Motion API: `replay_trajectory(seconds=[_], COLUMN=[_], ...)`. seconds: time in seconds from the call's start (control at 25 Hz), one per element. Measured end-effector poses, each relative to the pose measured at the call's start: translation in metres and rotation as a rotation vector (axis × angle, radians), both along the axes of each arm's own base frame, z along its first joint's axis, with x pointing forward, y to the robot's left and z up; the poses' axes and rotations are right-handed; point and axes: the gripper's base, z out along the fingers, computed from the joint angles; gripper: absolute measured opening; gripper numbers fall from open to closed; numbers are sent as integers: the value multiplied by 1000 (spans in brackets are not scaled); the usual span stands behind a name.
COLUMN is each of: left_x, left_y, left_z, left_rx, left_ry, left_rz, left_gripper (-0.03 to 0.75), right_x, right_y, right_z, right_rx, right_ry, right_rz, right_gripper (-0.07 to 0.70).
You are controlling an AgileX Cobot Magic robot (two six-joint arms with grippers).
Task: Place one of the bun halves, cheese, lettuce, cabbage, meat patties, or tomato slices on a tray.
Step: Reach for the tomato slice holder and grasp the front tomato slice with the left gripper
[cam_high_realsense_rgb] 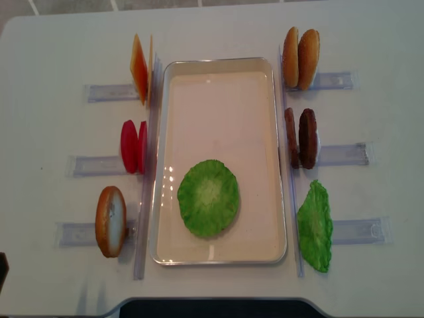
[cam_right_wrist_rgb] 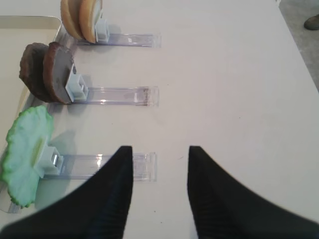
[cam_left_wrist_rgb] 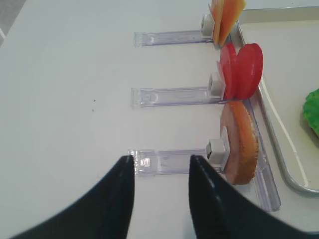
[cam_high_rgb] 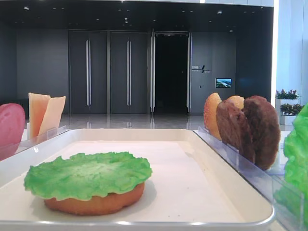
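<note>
The white tray (cam_high_realsense_rgb: 218, 63) lies in the middle of the table. In it a green lettuce leaf (cam_high_realsense_rgb: 208, 197) rests on a bun half (cam_high_rgb: 96, 204). To its left, cheese (cam_high_realsense_rgb: 140, 67), tomato slices (cam_high_realsense_rgb: 132, 146) and a bun half (cam_high_realsense_rgb: 110, 220) stand on edge in holders. On its right stand two bun halves (cam_high_realsense_rgb: 300, 57), meat patties (cam_high_realsense_rgb: 301, 138) and another lettuce leaf (cam_high_realsense_rgb: 315, 225). My left gripper (cam_left_wrist_rgb: 161, 158) is open and empty over the outer end of the bun half's (cam_left_wrist_rgb: 241, 144) holder. My right gripper (cam_right_wrist_rgb: 160, 148) is open and empty beside the lettuce's (cam_right_wrist_rgb: 25, 149) holder.
Clear plastic slotted holders (cam_high_realsense_rgb: 89, 162) stick out from both long sides of the tray towards the table edges. A holder strip (cam_left_wrist_rgb: 169, 162) lies just ahead of my left fingertips, another (cam_right_wrist_rgb: 144, 167) under my right ones. White tabletop surrounds them.
</note>
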Motion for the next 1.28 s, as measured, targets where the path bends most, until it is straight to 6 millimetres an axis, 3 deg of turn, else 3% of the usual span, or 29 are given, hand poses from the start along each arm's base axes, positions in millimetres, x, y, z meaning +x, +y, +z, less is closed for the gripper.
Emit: replay_trajectory(seconds=[0.44,0.8,1.08,1.28], left_x=[0,-2,26,65], left_y=[1,3,4,6], left_z=[0,13,34,45], left_rx=[8,11,-42,-82], left_ry=[0,-10,118,268], left_rz=[6,31,63,85], left_gripper=[283,283,285,286], right_x=[0,0,0,0], right_y=[0,0,0,0], right_z=[0,0,0,0], right_rx=[0,0,0,0], right_ry=[0,0,0,0], right_rz=[0,0,0,0], right_gripper=[286,286,285,285])
